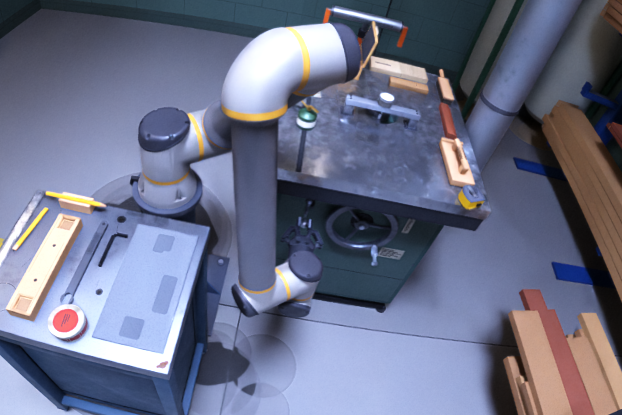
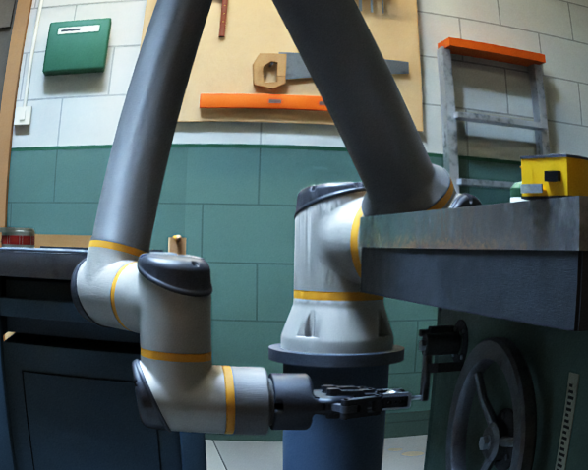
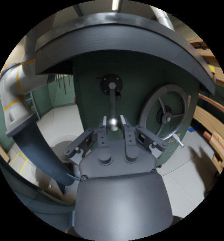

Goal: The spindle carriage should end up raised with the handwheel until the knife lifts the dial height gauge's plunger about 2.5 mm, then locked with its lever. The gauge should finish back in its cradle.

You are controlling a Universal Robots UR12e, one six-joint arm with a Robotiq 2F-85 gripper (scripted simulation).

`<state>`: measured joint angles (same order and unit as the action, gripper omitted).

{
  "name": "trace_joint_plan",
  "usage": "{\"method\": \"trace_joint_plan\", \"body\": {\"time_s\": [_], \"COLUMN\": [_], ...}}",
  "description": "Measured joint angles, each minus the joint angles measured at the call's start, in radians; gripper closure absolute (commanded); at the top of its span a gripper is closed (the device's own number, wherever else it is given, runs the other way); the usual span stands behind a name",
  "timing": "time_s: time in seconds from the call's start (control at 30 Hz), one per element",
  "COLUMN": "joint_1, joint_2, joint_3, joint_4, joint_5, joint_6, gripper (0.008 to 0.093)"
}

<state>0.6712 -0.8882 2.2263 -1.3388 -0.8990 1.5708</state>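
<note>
On the green machine's front face, under the steel table, the lock lever hangs down from its hub and ends in a shiny ball knob. I grip that knob with my gripper closed around it. The gripper reaches in level from the left. The handwheel sits to the right of the lever, its crank handle low on the rim. On the table top the dial height gauge stands on its grey bridge over the spindle opening. A green-and-white cradle sits near the table's left edge.
The blue tool cart stands left of the arm, with a red round tin, rulers and a wooden block. Push blocks and a yellow tape measure line the table's right edge. Lumber stacks lie on the floor to the right. A duct pipe rises behind.
</note>
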Motion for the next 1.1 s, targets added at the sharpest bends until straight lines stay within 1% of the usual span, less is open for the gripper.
{"method": "trace_joint_plan", "body": {"time_s": [0.5,1.1], "joint_1": [-0.026,-0.069], "joint_2": [-0.011,-0.049], "joint_3": [0.028,0.073], "joint_4": [-0.017,-0.025], "joint_5": [-0.025,-0.068], "joint_6": [0.0,0.0], "gripper": [0.0934,0.0934]}}
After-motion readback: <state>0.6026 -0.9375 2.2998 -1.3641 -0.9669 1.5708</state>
